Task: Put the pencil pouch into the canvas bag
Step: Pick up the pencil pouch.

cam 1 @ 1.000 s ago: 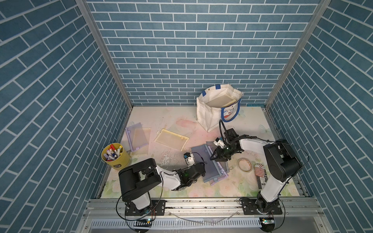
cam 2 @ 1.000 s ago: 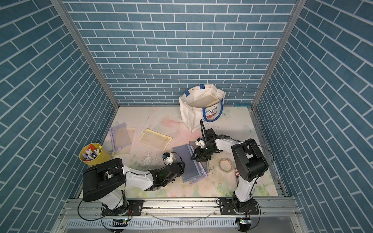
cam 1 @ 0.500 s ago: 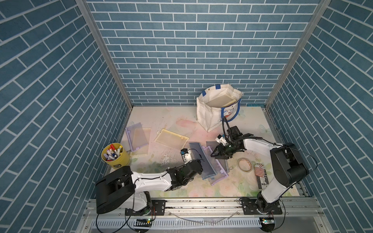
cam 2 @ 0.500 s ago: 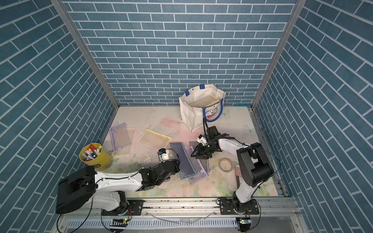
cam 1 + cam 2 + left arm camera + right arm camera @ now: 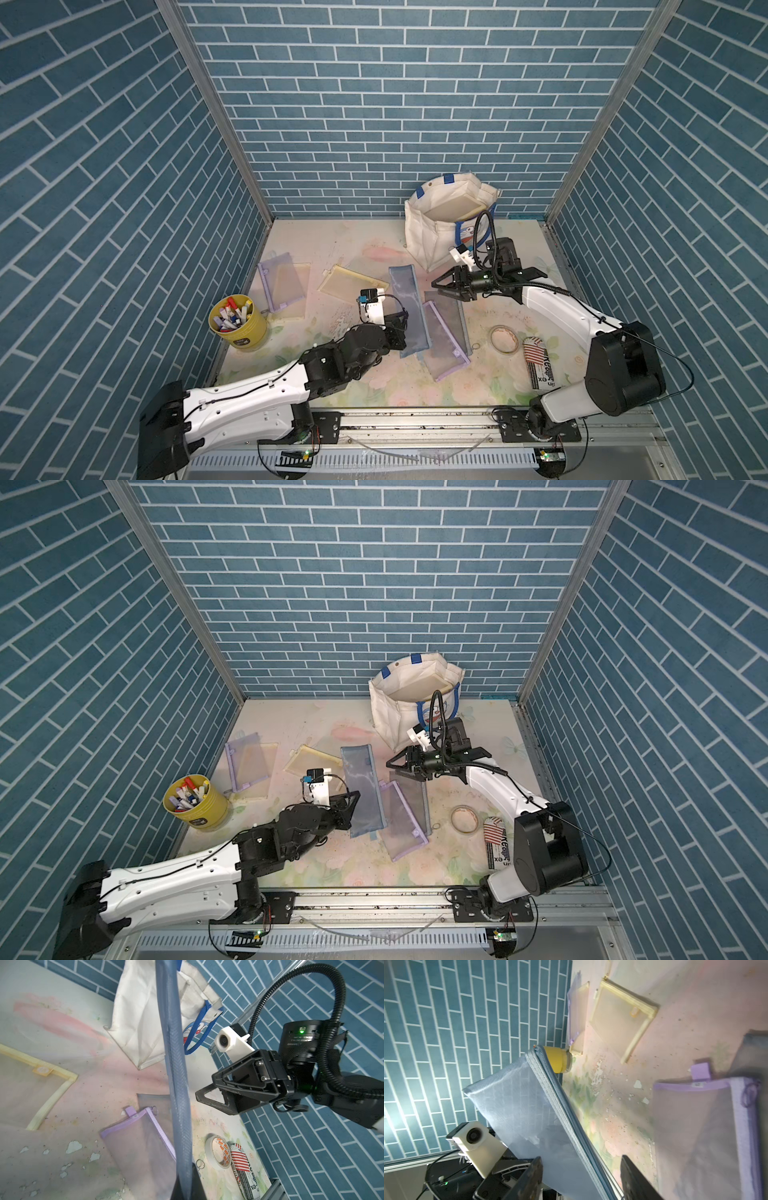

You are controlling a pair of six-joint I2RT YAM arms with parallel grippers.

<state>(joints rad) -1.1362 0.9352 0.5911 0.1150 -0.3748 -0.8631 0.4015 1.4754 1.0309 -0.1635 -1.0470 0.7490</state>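
- Gripping the pencil pouch (image 5: pixel 409 309) by its near end, the left claw (image 5: pixel 399 328) is pressed together on the fabric and holds it clear of the bench (image 5: pixel 332 245).
- The pouch is a long, flat rectangle of blue-grey mesh, thin enough for the wall tiles to show through it in the right wrist view (image 5: pixel 512 1105).
- A thicker, ribbed blue band runs down one long edge, and the mesh catches pale glints of light.
- Seen from the left wrist, the pouch (image 5: pixel 176 1084) stands edge-on as a narrow strip.
- In both top views it stretches from the left claw toward the canvas bag (image 5: pixel 432 241), and its far end stops short of the bag.
- The bag, cream-white with blue straps and a blue cartoon print, stands open at the back of the bench with a pale flat item inside.
- The right claw (image 5: pixel 438 288) is spread wide just beside the pouch's far end, with a narrow gap between them.
- A purple-trimmed pouch (image 5: pixel 446 340) lies flat under the lifted one, overlapping a grey pouch (image 5: pixel 451 301).
- Well apart on the left are a yellow pouch (image 5: pixel 351 284), another purple pouch (image 5: pixel 284 286) and a yellow cup of markers (image 5: pixel 239 322).
- A tape roll (image 5: pixel 503 338) lies near the right arm's base.
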